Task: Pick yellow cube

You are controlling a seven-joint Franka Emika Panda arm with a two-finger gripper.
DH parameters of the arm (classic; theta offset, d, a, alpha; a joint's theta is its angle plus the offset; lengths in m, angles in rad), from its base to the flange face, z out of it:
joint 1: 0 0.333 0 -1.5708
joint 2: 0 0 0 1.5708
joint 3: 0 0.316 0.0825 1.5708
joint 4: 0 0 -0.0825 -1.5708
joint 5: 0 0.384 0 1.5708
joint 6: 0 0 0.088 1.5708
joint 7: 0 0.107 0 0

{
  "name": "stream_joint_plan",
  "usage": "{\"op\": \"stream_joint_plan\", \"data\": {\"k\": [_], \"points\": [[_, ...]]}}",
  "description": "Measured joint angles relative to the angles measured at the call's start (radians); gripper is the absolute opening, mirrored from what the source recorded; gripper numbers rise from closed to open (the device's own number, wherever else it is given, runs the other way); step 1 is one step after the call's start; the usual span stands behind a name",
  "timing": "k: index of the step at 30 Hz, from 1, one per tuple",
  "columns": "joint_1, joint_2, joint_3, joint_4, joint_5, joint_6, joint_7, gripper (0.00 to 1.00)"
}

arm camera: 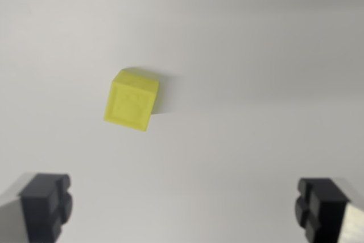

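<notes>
We see the yellow cube (132, 100) resting, slightly turned, on the white worktop (256, 83), left of centre. Our end effector (185, 206) is released, fingers (45, 203) spread wide, well apart from it.

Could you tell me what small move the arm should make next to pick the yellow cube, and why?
Probably shift toward the wrist view's left and forward, then descend. The yellow cube lies apart from the open pincer, above and left of the midpoint between its fingertips, on the bare white surface. It also sits rotated, so a slight wrist turn may help.
</notes>
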Motion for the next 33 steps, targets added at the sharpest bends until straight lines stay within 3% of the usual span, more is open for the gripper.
{"op": "stream_joint_plan", "data": {"k": [7, 33], "points": [[0.002, -0.004, 0.0, -0.01, 0.0, 0.009, 0.009, 1.0], [0.035, 0.017, 0.0, -0.165, 0.012, 0.21, 0.116, 1.0]]}}
